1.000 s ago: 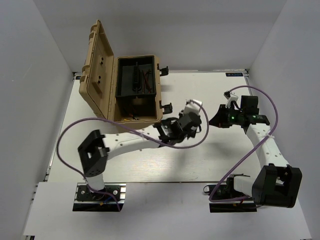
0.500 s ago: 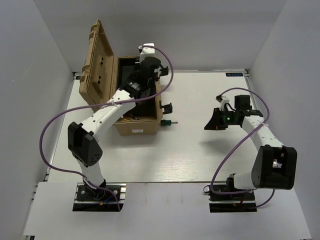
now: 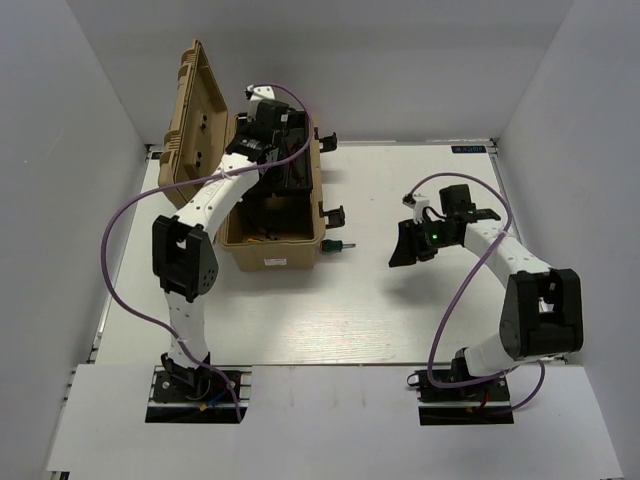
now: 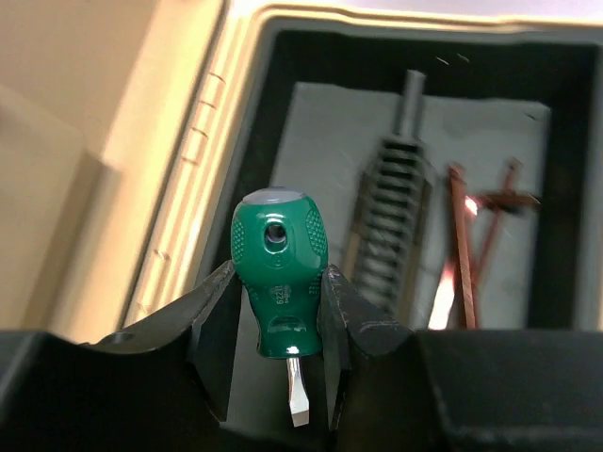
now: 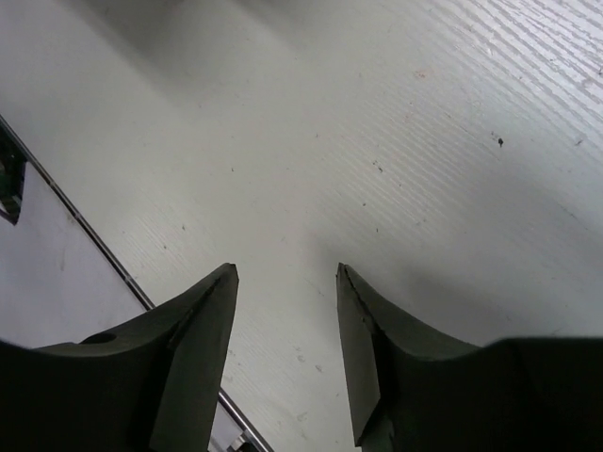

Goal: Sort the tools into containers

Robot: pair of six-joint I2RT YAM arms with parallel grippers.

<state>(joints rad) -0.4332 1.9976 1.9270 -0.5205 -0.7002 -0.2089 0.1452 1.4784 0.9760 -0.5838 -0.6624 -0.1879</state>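
top: high overhead, whole table [image 3: 380,300] | left wrist: close above toolbox [image 4: 179,141] | right wrist: close above table

Bright, even light; soft shadows; left wrist background blurred, some glare

I make out nothing legible: print on green screwdriver [image 4: 279,282] handle blurred; blue sticker [image 3: 473,148] at far table [image 3: 400,320] edge, white label [image 3: 272,262] on toolbox [image 3: 195,120] front, both too small.

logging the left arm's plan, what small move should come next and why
Probably open the left tool and let the screwdriver drop. It is clamped in that tool over the open toolbox tray, with bare tray floor showing behind it, so releasing should land it inside.
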